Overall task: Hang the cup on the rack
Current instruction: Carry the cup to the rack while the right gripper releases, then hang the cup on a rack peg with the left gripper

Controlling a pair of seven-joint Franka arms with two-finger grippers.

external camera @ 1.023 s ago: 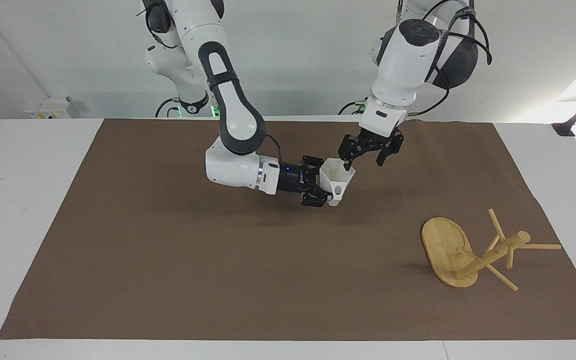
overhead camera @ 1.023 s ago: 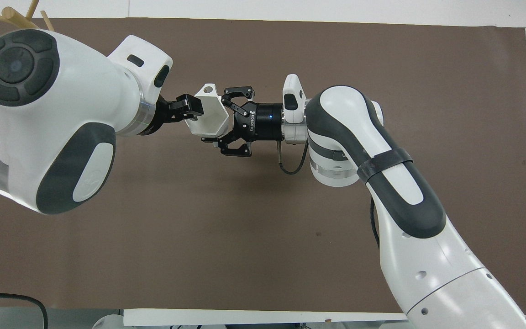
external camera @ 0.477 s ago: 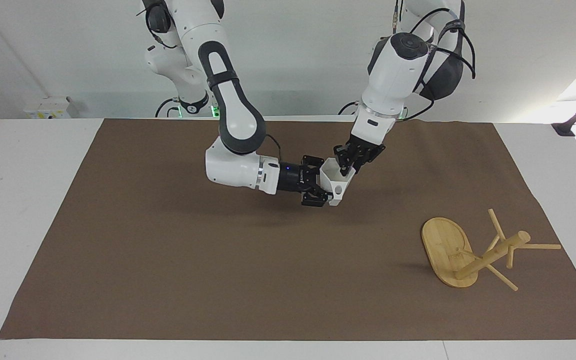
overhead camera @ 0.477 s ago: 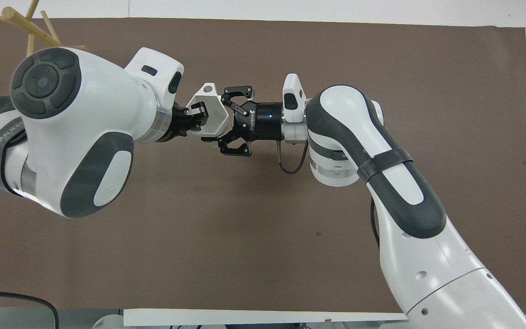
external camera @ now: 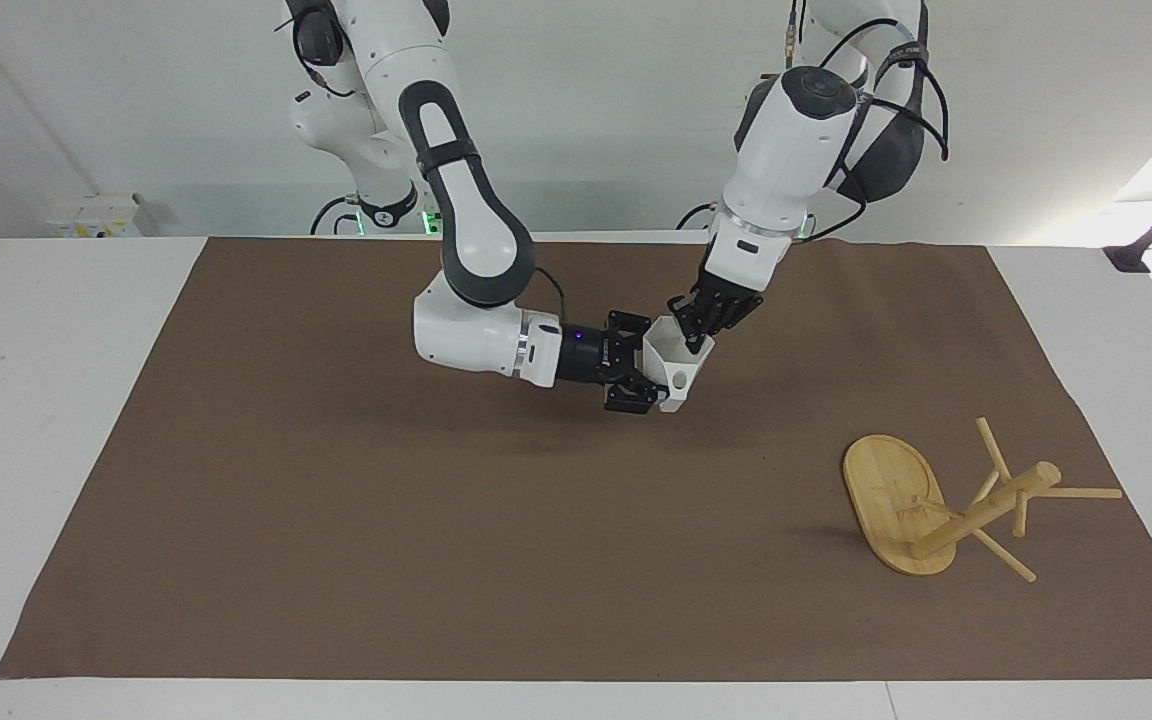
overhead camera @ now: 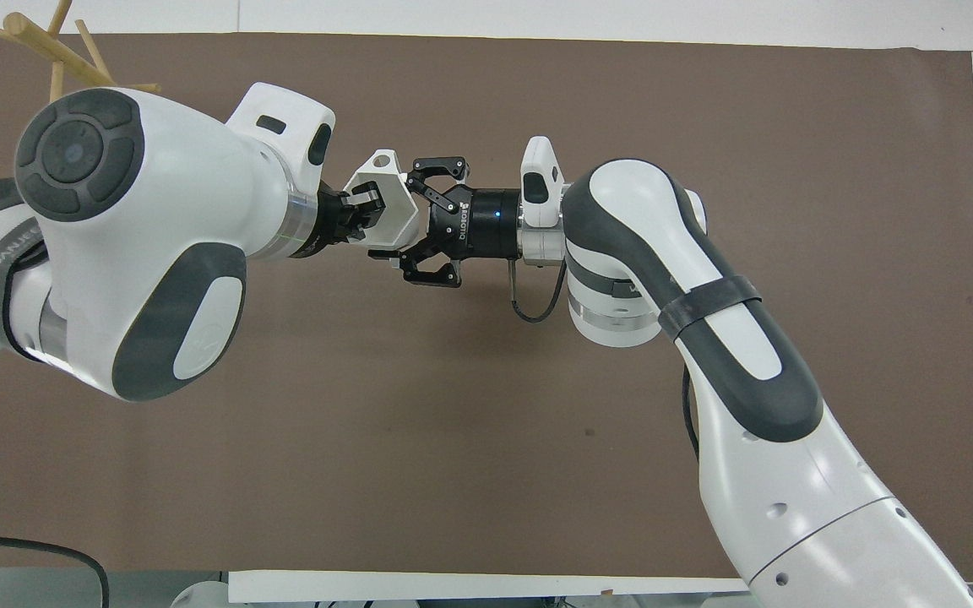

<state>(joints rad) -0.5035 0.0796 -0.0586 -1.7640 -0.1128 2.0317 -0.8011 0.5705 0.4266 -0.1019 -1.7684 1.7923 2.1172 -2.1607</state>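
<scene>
Swung down and pinched shut over the last second: left gripper [external camera: 688, 338], from spread wide above the rim to clamped on the rim wall of the cup [external camera: 676, 365], one finger inside the bowl and one outside. Hardly shifted meanwhile: right gripper [external camera: 648, 372], reaching in sideways at the cup's base end. Cannot tell whether it grips or has let go.

Held up in the air over the middle of the brown mat [external camera: 336, 500], well clear of the surface, mouth tilted up toward the left arm, blocky handle with its holes turned away from the robots.

Probably light, stiff and hollow, being thin moulded plastic. Smooth faceted faces, so likely to slip or twist under a shallow pinch. Best taken by the rim wall, as now, leaving the handle free for a peg. Little risk of breakage.

Lying well apart, toward the left arm's end of the table and farther from the robots: rack [external camera: 886, 490], standing upright, base flat on the mat, post pointing up, pegs splayed. Unlikely to need righting before any hanging.
</scene>
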